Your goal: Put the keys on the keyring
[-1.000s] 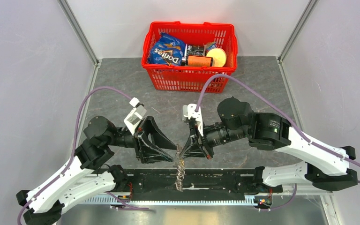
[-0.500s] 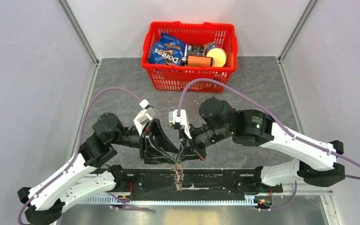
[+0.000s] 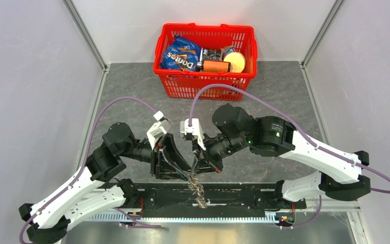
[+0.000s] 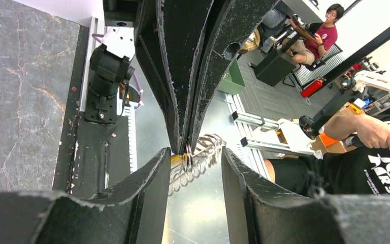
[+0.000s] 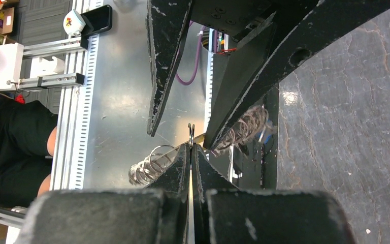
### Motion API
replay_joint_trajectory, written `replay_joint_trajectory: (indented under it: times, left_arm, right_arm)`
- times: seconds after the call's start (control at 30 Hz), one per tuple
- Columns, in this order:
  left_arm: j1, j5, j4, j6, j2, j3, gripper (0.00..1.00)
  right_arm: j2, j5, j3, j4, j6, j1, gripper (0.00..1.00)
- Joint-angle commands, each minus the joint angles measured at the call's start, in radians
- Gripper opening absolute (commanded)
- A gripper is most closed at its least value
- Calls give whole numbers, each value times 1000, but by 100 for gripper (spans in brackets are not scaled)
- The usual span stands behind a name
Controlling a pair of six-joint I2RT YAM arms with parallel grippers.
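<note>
The right gripper has its jaws clenched on a thin metal loop of the keyring, whose grey coil dangles below them at the near edge of the worktop. The left gripper has its jaws parted, straddling those pinched tips and grasping nothing.

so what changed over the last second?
The right arm swung left, the left arm edged right; their meeting point slid toward the near rail, hanging keyring with it. Unchanged: right fingers shut on the keyring, left fingers open around them, basket in place.
</note>
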Motion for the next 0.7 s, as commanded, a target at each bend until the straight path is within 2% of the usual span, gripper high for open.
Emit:
replay_joint_trajectory:
  times: [0.0,0.2,0.67]
  left_arm:
    - [-4,26,-62,59,-11,36,47]
    - [-5,16,-82,72,-11,46,43]
    - [-4,2,-94,85,6,60,41]
  right_arm:
    - [-2,-11,59,8,-17,2,0]
    - [7,-20,55,-3,-22,3,0]
    - [21,-38,40,7,-25,4,0]
